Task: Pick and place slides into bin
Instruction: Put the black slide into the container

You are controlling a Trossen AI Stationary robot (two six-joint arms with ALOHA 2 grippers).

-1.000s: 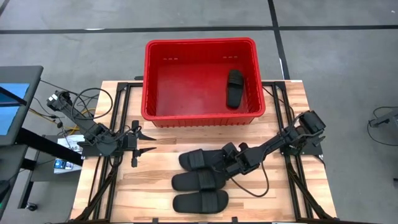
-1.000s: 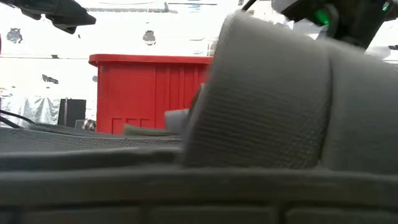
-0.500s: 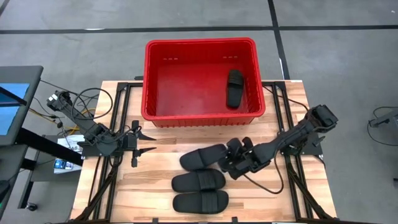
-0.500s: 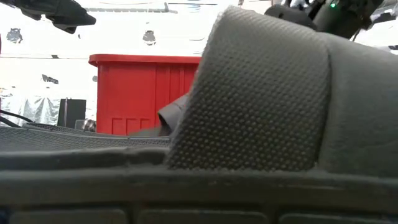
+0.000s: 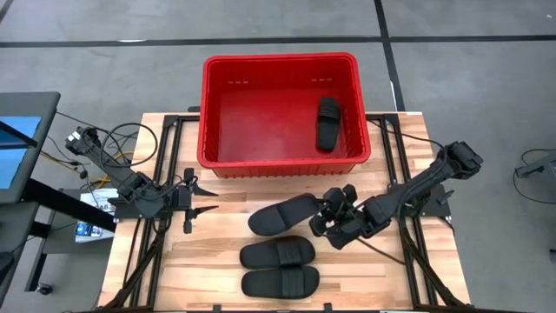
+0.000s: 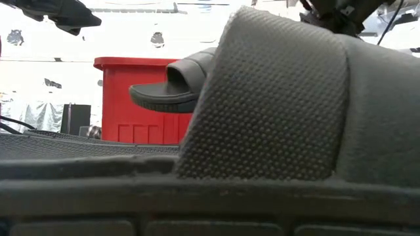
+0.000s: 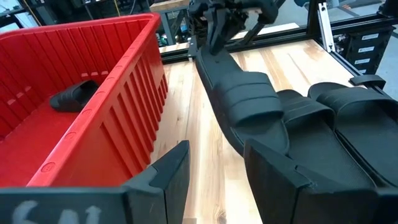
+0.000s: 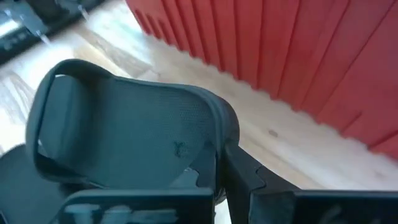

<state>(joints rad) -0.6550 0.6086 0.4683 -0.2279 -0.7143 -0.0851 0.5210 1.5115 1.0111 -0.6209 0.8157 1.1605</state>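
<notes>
Right tool [image 5: 333, 217] pinched shut on one end of a slide [image 5: 285, 215], lifted just ahead of it | bin [image 5: 280, 161] beyond, one slide inside [image 5: 327, 123] | risk: edge grip, slide may droop, slip, clip bin wall | left tool [image 5: 201, 198] part open, idle, well apart.

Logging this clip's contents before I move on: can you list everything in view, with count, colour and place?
Bin: one, red, at the table's far edge, centre.
Slide in the bin: one, black, on the bin floor near its right wall.
Held slide: one, black, lifted off the table in front of the bin.
Slides on the table: two, black, side by side near the front edge, the second nearest it.
Table: one, light wood.
Right gripper: shut on the held slide's end.
Left gripper: open, empty, waiting at the table's left.
</notes>
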